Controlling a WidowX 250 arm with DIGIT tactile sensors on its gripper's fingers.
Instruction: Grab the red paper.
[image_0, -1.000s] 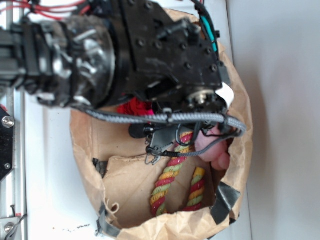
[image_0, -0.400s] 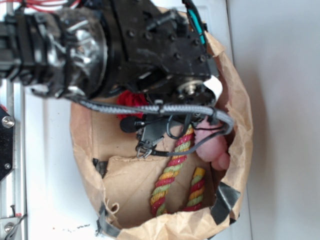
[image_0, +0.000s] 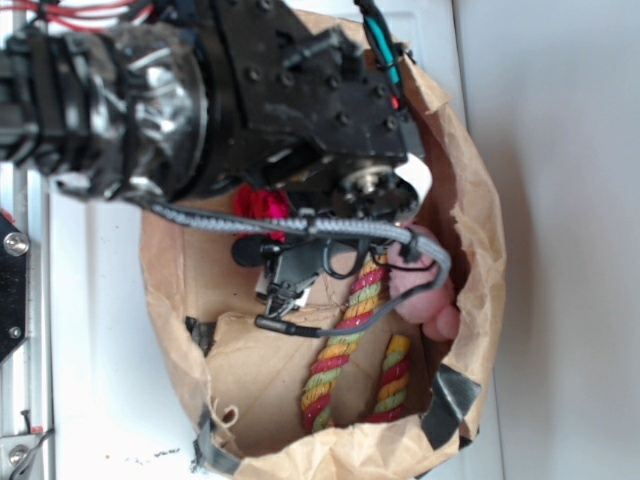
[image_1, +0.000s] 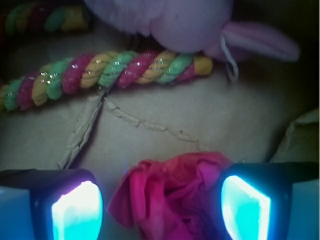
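Crumpled red paper (image_1: 172, 195) lies on brown cardboard.

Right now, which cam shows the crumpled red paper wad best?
Wrist view. The crumpled red paper wad sits unobstructed between the gripper's two lit fingers, creases visible. In the exterior view only a small red patch shows inside the brown paper bag, mostly hidden under the arm.

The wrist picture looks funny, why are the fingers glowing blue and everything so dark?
In the wrist view the fingers glare bright cyan, the corners fall into shadow, and the red paper looks pinkish and soft. In the exterior view the light is even, but the near arm is blurry and hides most of the paper.
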